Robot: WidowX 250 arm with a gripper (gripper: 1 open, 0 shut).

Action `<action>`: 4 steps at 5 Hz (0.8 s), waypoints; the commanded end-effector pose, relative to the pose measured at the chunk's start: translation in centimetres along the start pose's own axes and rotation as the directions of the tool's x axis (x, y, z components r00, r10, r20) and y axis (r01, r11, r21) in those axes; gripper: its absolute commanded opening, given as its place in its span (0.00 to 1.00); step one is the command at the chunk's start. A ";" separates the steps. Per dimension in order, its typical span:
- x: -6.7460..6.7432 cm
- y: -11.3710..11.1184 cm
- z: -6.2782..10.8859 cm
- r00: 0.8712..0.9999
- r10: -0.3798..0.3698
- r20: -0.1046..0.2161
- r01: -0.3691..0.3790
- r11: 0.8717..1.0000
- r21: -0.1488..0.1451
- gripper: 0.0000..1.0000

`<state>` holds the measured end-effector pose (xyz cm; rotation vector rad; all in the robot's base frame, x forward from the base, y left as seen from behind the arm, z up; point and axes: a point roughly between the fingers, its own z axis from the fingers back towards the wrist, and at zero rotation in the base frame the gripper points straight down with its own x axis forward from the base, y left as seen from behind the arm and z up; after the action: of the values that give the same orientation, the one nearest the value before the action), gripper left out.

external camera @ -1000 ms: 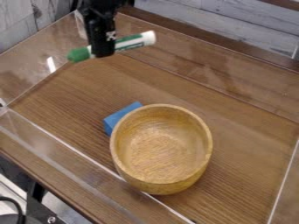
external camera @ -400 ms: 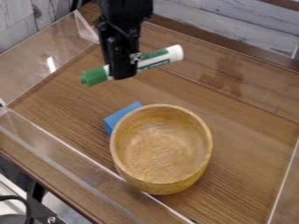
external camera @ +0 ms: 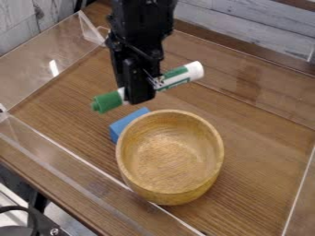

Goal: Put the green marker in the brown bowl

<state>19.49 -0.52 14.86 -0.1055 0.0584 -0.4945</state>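
My black gripper (external camera: 139, 85) points straight down and is shut on the green marker (external camera: 180, 75), gripping it around the middle. The marker hangs level in the air, its white barrel sticking out to the right and its green cap (external camera: 109, 100) to the left. It hovers just beyond the far-left rim of the brown bowl (external camera: 170, 154), a large light wooden bowl that stands on the wooden tabletop and holds nothing. The marker touches neither the bowl nor the table.
A small blue block (external camera: 127, 123) lies against the bowl's far-left side, right below the marker's cap. Clear plastic walls (external camera: 50, 138) run around the wooden tray surface (external camera: 246, 101). The tray's front edge is near the bowl.
The gripper has carried the marker from the far-left corner toward the bowl, coming nearer and to the right. Its grip on the marker looks unchanged. Bowl and block have stayed put.
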 end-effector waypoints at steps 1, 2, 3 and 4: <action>0.2 0.5 0.5 0.999 -0.011 0.032 0.010 1.000 0.027 0.00; 0.2 1.2 0.0 0.999 -0.022 0.030 0.021 0.999 0.036 1.00; 0.1 1.0 -0.8 0.999 -0.035 0.030 0.034 0.999 0.039 1.00; 0.2 0.6 -1.6 0.994 -0.107 0.025 0.105 0.993 0.044 1.00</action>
<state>19.36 -0.21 12.49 -0.0869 0.0512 -0.5957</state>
